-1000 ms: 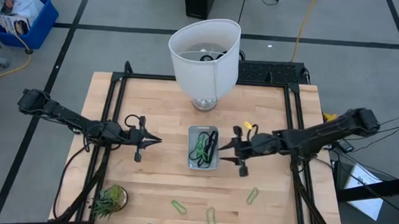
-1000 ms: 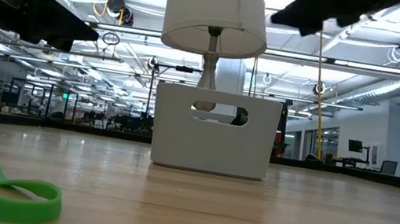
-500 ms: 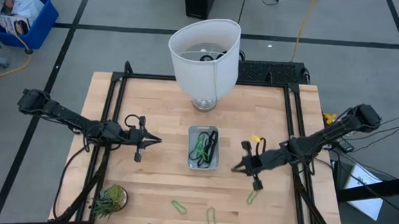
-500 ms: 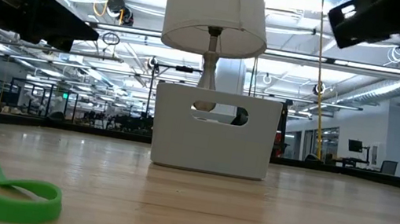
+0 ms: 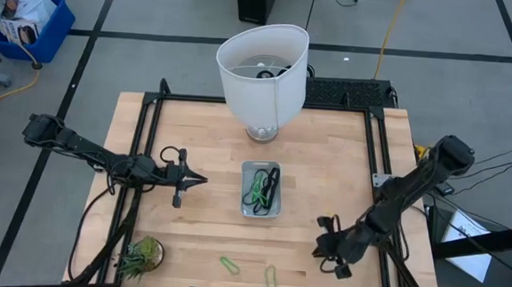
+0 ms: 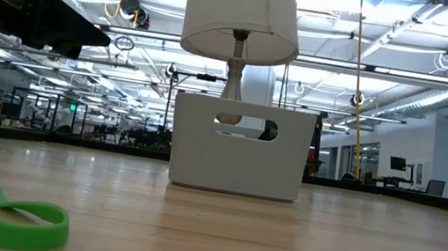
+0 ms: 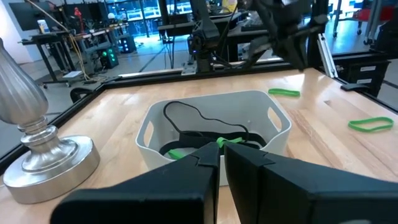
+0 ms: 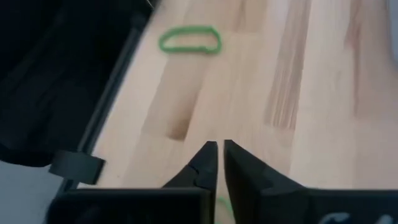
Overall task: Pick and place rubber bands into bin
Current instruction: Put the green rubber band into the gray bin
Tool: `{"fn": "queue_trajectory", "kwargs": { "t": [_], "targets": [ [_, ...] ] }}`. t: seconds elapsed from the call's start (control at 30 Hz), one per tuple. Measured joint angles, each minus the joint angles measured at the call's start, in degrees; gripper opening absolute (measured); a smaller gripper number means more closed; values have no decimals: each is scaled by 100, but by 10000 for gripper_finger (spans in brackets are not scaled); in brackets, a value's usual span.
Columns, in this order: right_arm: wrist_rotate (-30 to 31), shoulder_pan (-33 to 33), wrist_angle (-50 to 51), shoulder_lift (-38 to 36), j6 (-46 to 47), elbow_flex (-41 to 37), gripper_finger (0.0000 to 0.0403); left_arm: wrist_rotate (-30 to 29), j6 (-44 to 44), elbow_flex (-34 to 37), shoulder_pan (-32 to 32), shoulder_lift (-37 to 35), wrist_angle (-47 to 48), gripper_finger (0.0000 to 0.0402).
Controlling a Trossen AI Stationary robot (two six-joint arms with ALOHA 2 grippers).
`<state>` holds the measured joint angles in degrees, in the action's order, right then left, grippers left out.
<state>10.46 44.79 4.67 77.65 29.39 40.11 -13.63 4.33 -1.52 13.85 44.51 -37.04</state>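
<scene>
Two green rubber bands [image 5: 229, 265] lie at the table's 6 o'clock edge; others in bin [image 5: 247, 169] at centre. Light, floppy, flat: pinch one strand. Right gripper [image 5: 327, 257] at 5 o'clock, fingers together, whether on a band unclear. Left gripper [image 5: 198, 181] at 9 o'clock, fingers together, empty.

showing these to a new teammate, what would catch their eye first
The big white lampshade at the table's far edge stands out most. In front of it, mid-table, sits the small white bin already holding dark and green rubber bands. Next is the right claw down at the near right of the table, shut, with loose green bands on the wood nearby.
</scene>
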Motion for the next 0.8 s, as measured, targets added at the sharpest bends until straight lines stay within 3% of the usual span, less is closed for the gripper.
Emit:
{"fn": "queue_trajectory", "kwargs": {
  "t": [0.23, 0.43, 0.6, 0.8],
  "targets": [
    [-280, 48, 76, 564, 824, 1, 120, 0, -52, 0, 1, 0, 0, 33],
    [-585, 124, 847, 731, 1044, 1, 194, 0, -31, 0, 0, 0, 56, 33],
    [-563, 158, 1162, 968, 909, 27, 196, 0, -17, 2, 2, 4, 142, 33],
    [-458, 163, 1210, 1162, 762, 27, 167, 0, -23, 2, 0, 4, 136, 33]
  ]
}}
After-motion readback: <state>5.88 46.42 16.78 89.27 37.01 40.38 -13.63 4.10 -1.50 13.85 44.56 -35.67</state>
